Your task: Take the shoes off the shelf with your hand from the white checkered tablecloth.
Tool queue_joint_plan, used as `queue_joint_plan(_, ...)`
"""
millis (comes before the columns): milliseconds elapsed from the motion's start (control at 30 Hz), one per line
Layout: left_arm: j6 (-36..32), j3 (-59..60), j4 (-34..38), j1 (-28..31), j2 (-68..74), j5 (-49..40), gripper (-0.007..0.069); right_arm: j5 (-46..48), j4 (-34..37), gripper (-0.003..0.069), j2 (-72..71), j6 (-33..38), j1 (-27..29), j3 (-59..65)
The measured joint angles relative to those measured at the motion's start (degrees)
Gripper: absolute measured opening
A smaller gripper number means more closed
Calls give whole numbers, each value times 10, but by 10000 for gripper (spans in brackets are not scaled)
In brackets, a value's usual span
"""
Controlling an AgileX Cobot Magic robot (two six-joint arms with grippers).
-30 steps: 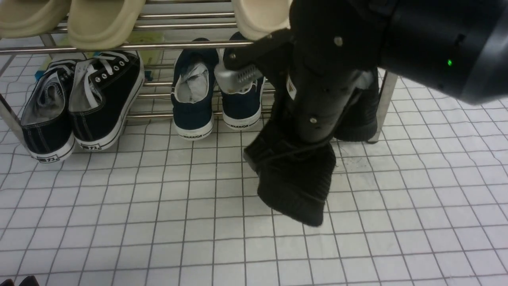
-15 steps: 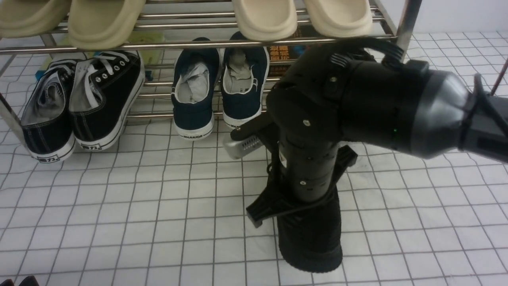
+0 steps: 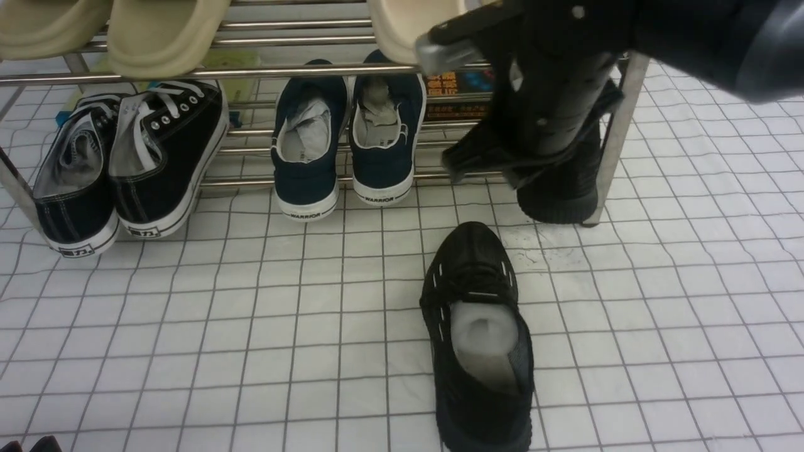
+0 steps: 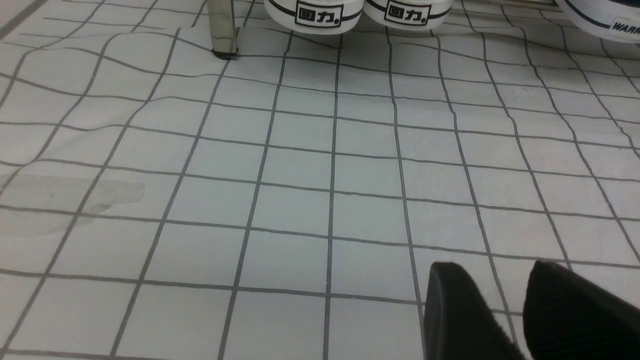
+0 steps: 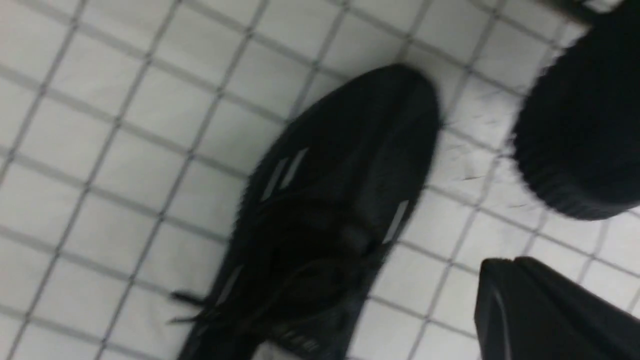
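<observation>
left end effector [image 4: 497, 267]: fingertips [image 4: 460, 310] apart over white checkered tablecloth [image 4: 300, 175] | shelf post [image 4: 222, 27] | sneaker soles [image 4: 320, 12] beyond

Chrome, knit, canvas and checked cloth

The shelf [image 3: 188, 74] is thin tubing in mirror-bright, glossy chrome. The white checkered tablecloth [image 3: 251, 314] under and in front of it is matt cloth, slightly wrinkled. The shoes [image 3: 468, 270] are matt black knit with a rough weave. The one in front of the shelf holds crumpled white paper stuffing [image 3: 483, 333]. The canvas sneakers [image 3: 163, 150] on the shelf's lower tier have smooth white rubber soles, and the slippers [image 3: 166, 31] on its upper tier look smooth, matt and cream.
</observation>
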State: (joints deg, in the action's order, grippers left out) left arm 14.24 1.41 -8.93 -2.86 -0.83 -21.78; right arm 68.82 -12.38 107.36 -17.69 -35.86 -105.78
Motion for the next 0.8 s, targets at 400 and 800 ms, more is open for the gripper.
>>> queue_joint_plan(400, 0, 0, 0, 0, 0, 0, 240, -128, -61, 393, 55, -1, 55, -3)
queue_joint_plan(800, 0, 0, 0, 0, 0, 0, 240, -154, -76, 215, 123, -8, 56, -3)
